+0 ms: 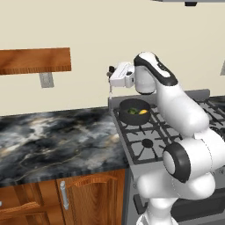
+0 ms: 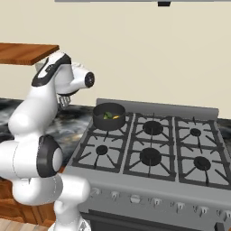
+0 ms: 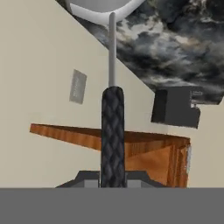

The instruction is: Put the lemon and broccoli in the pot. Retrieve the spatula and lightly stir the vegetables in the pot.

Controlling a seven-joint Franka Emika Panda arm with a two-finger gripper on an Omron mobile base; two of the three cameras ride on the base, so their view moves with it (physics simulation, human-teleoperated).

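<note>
The dark pot (image 1: 125, 115) stands on the stove's back left burner, with the yellow lemon (image 1: 143, 111) and the green broccoli (image 1: 132, 110) inside it. From the right base view the pot (image 2: 100, 121) shows the lemon (image 2: 116, 117) and broccoli (image 2: 107, 116) side by side. My gripper (image 1: 110, 75) hangs in the air just left of and above the pot, near the wall. It is shut on the spatula (image 1: 110, 90), which dangles down from it. In the hand view the gripper (image 3: 113, 178) clamps the black handle of the spatula (image 3: 113, 131), its silver head at the far end.
A dark marble counter (image 1: 52, 140) runs left of the stove (image 2: 149, 153), with wooden cabinets (image 1: 88, 193) below. A wooden shelf (image 1: 35, 60) and a wall outlet (image 1: 46, 80) sit on the wall to the left. A dark box (image 3: 177, 107) shows in the hand view.
</note>
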